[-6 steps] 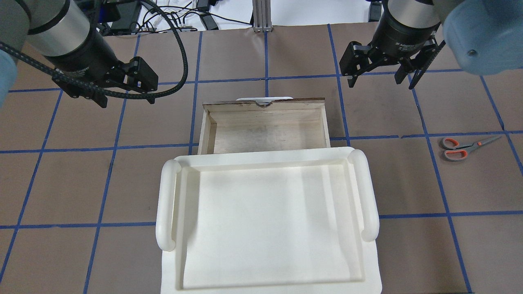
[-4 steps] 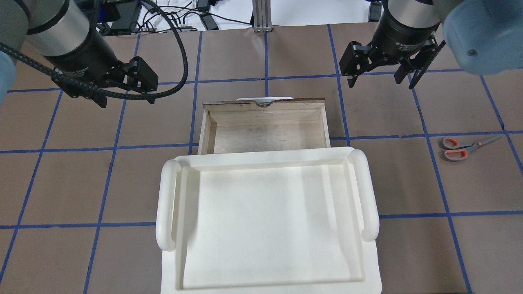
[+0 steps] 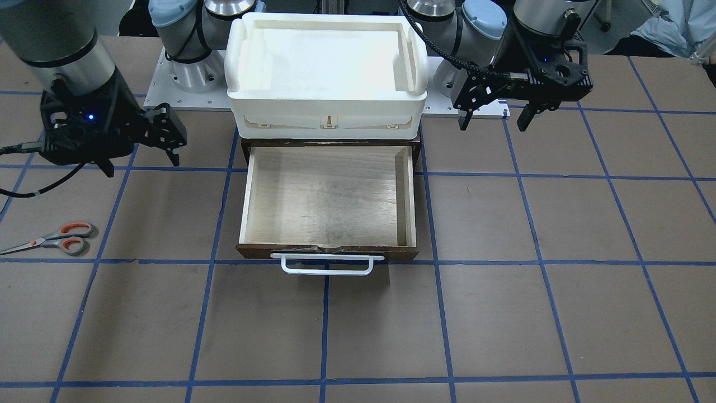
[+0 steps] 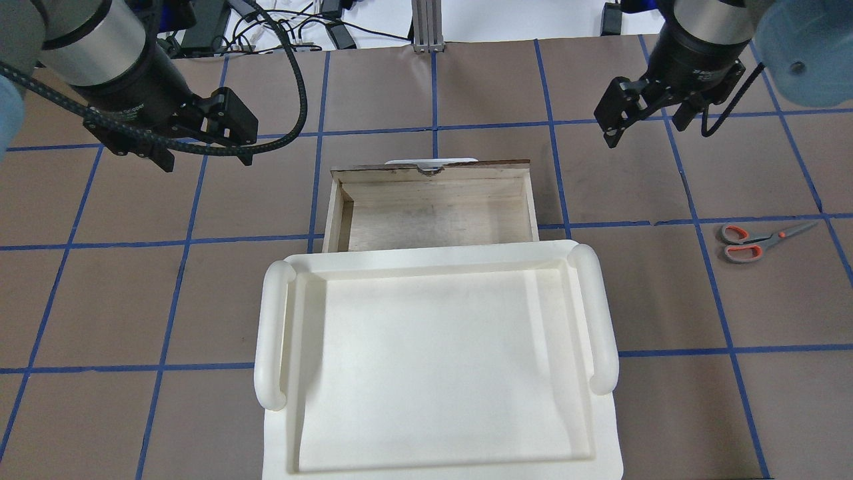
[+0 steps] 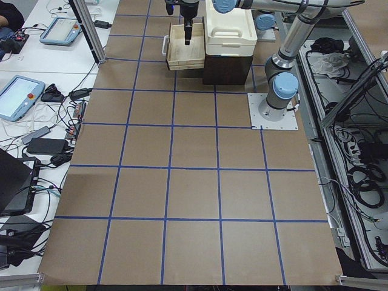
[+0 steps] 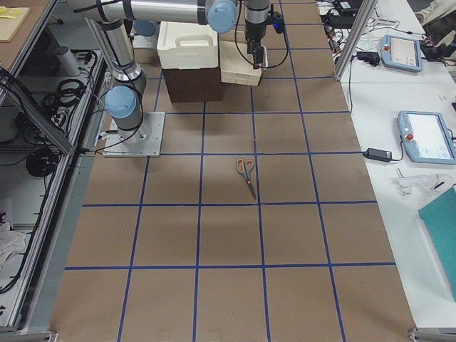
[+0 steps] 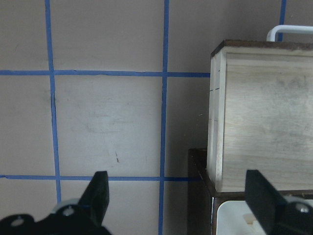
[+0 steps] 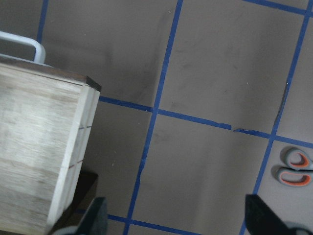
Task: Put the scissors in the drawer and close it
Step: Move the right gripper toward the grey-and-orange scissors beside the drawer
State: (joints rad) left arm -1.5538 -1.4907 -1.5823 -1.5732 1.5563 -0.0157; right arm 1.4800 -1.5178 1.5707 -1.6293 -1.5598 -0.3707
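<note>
The drawer (image 3: 327,196) stands pulled out from under the white bin (image 4: 433,360), its pale plywood floor bare and its white bar handle (image 3: 327,264) on the side far from the robot. The scissors (image 4: 760,241) lie flat on the desk (image 4: 133,307), well off to the robot's right of the drawer and apart from it. Their orange-lined loops are turned towards the drawer and the blades point away (closed, as far as I can see from here).

The right end effector (image 3: 142,165) hangs above the desk on the right of the drawer. It is between the drawer and the scissors and touches neither. Its fingers (image 8: 95,218) are spread wide with nothing between them, and the wrist view shows the scissor loops off at its right edge.

The left end effector (image 3: 493,120) is up over the desk on the drawer's left side, also spread and carrying nothing. Its fingers (image 7: 98,196) frame the drawer's left wall and bare brown desk.
</note>
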